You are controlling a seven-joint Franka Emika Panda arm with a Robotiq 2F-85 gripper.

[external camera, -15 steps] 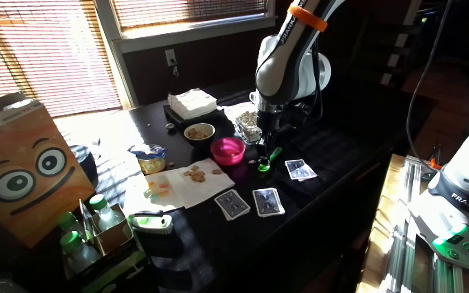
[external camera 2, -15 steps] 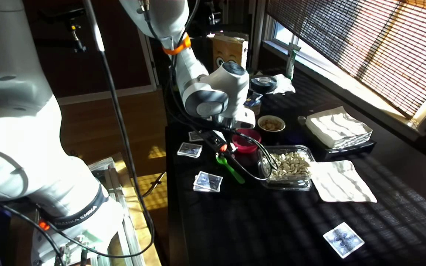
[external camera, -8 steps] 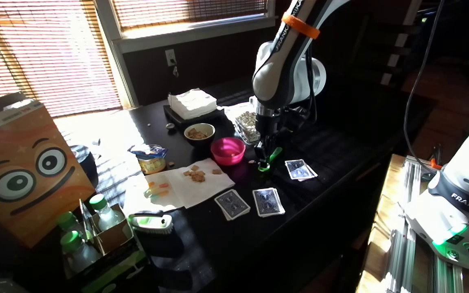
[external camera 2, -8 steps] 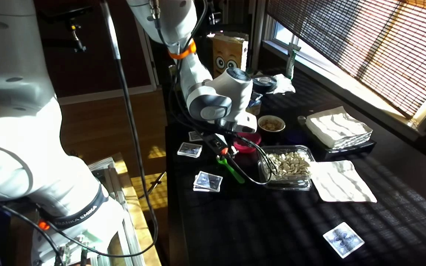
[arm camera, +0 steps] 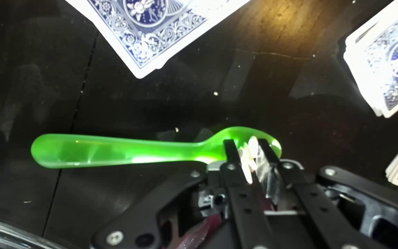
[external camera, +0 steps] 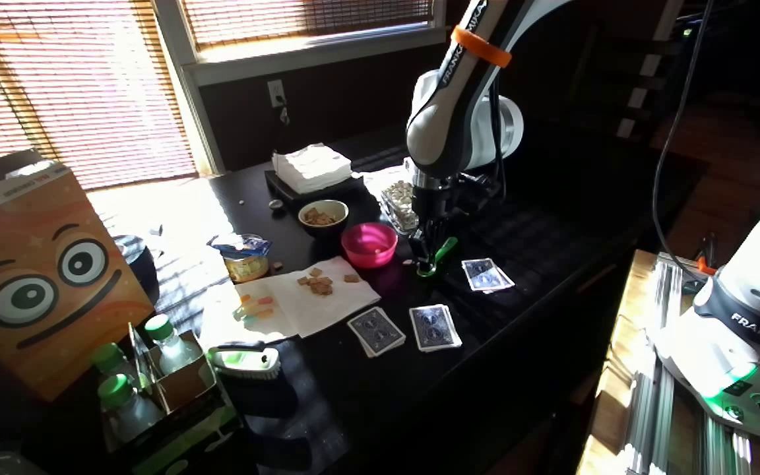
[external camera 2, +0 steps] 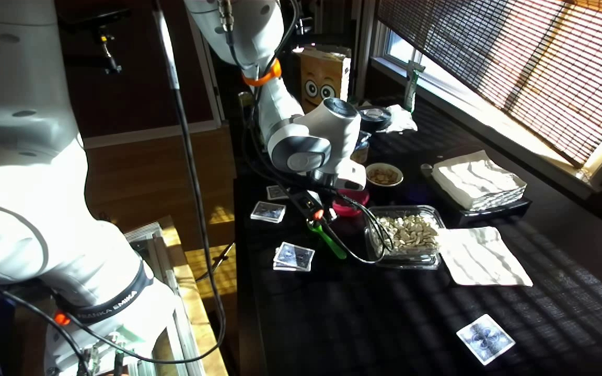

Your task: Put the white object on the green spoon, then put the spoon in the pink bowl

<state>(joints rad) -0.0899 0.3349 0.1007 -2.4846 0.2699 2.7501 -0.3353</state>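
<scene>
Crosswise in wrist view: green spoon (arm camera: 164, 152), handle (arm camera: 98, 151) left; hand (arm camera: 246, 142) pinching white pieces (arm camera: 246, 160).

The green spoon (arm camera: 154, 151) is smooth, glossy plastic (the pink bowl (external camera: 368, 260) probably too).

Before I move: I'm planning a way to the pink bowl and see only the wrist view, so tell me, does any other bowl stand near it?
Observer: Yes, a dark bowl with a pale rim stands close beside the pink bowl in both exterior views; whether the two touch, I cannot tell.
Operator: Good to know. The edge of a clear container shows in my view's lower left corner; what is in it?
Observer: Many small pale pieces, heaped together, as an exterior view shows.
</scene>
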